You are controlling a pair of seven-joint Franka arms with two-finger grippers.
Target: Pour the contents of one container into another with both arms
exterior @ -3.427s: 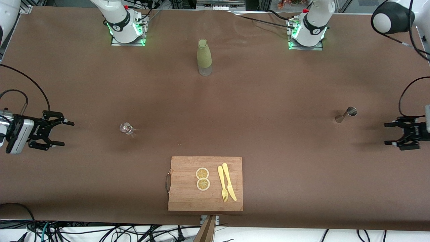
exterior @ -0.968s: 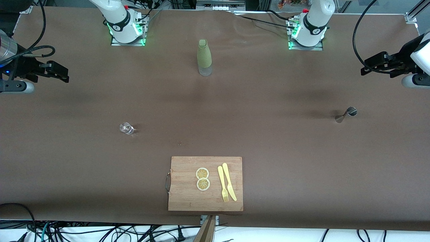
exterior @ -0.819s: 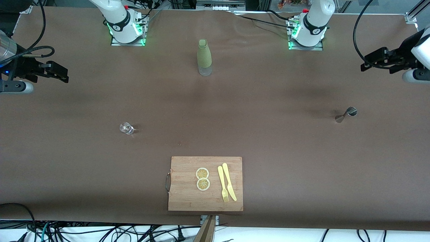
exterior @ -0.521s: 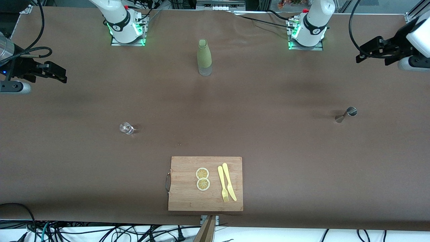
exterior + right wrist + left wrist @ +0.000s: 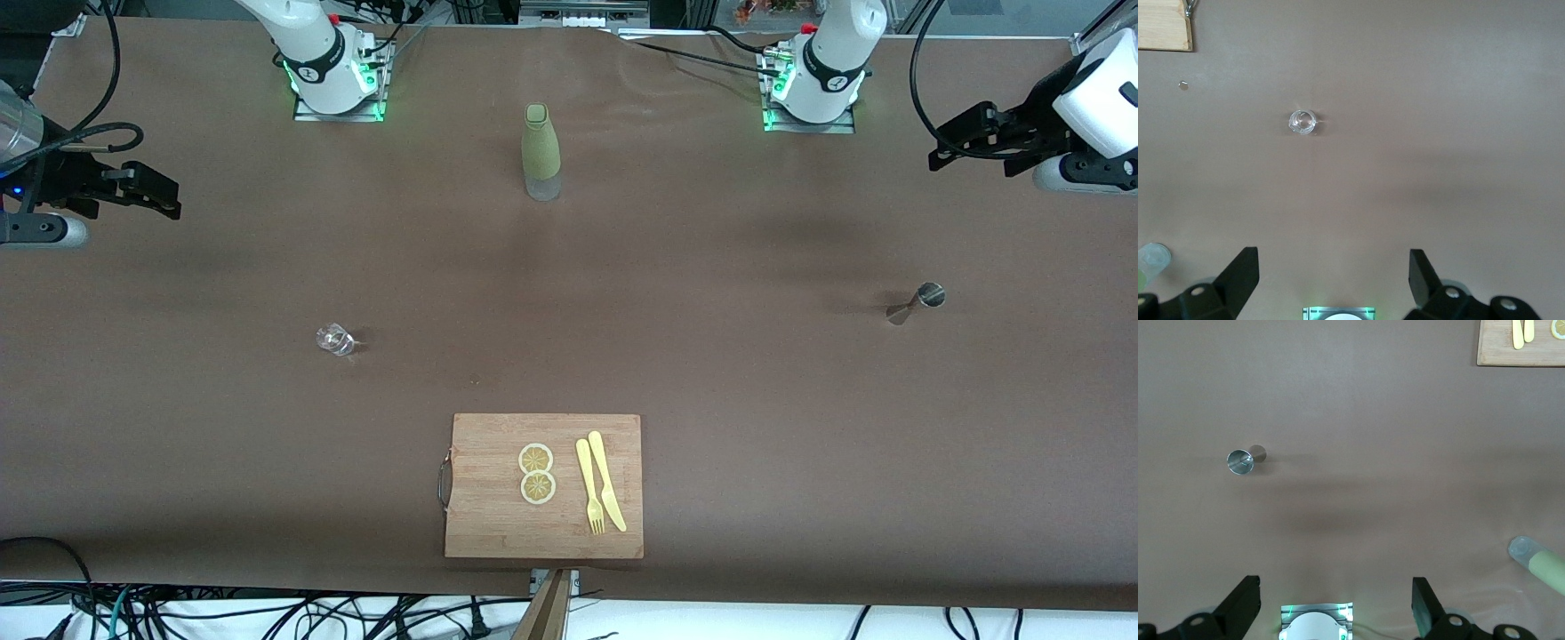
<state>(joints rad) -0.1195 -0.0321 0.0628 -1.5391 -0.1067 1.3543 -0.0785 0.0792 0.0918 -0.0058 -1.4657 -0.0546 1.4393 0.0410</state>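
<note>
Brown cloth is covering the table (image 5: 711, 400) edge to edge. Both arms are being cut off at the frame edges in the front view, so only parts of them are showing. The right gripper (image 5: 158, 191) is hanging over the right arm's end of the table, its fingers (image 5: 1238, 273) spread wide apart and holding nothing. The left gripper (image 5: 956, 142) is hanging over the left arm's end, its fingers (image 5: 1241, 603) likewise standing apart and empty.

One tiny clear, colourless glass cup (image 5: 334, 339) is standing upright on the cloth toward the right arm's end, well apart from everything; its contents are too hard to make out. One small shiny steel hourglass-shaped jigger (image 5: 916, 302) is standing toward the left arm's end, its open upper cone showing a bright round mouth (image 5: 1240, 461).

One tall olive-green bottle with a clear base (image 5: 540, 151) is standing between the two arm bases. One wooden cutting board with a metal handle (image 5: 484, 524) is lying nearest the front camera, carrying two lemon slices (image 5: 536, 473), one yellow fork (image 5: 589, 487) and one yellow knife (image 5: 606, 480) side by side.
</note>
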